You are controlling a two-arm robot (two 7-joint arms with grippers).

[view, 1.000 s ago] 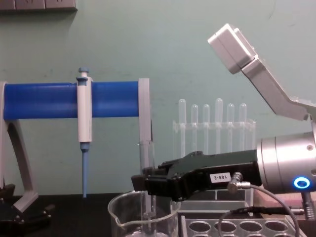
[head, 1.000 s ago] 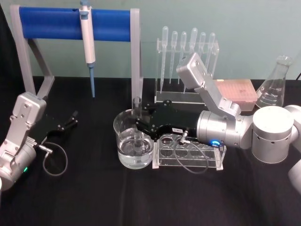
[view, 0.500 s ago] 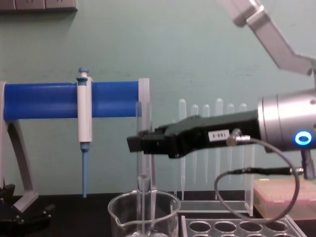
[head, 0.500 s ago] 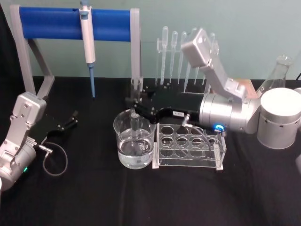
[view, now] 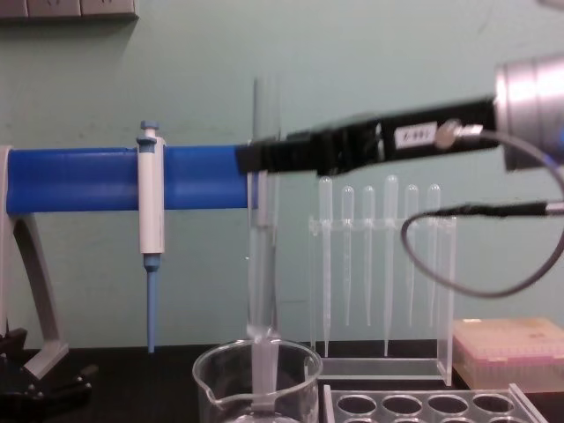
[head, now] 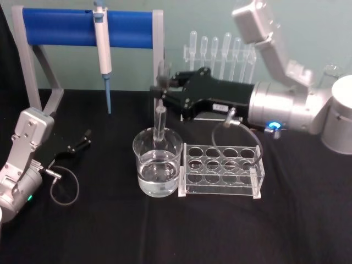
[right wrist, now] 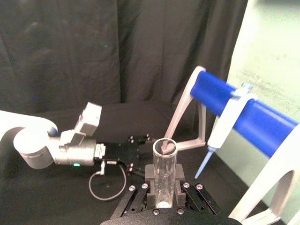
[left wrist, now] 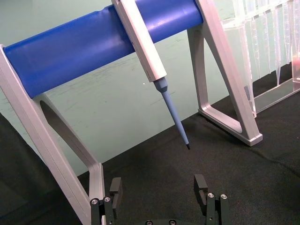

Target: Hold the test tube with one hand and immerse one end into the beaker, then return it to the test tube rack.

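Note:
The test tube (head: 160,122) hangs upright over the beaker (head: 139,157), which holds clear liquid. My right gripper (head: 161,91) is shut on the tube's upper part, reaching in from the right. In the chest view the test tube (view: 263,264) runs down from the right gripper (view: 256,159) into the mouth of the beaker (view: 211,385). Its round lower end sits just inside the rim, above the liquid. The right wrist view looks down the test tube's (right wrist: 164,166) open top. My left gripper (head: 82,141) rests open on the table at the left, and its fingers (left wrist: 201,183) stand wide apart.
A clear tube rack (head: 221,171) stands right beside the beaker. Behind are a blue-barred stand (head: 66,27) holding a hanging pipettor (head: 103,49), a rack of plastic pipettes (head: 220,49) and a flask (head: 330,72). A pink tip box (view: 507,348) sits at the right.
My right gripper has risen with the test tube, drawing its lower end up out of the liquid to the beaker's mouth. The left arm has not moved.

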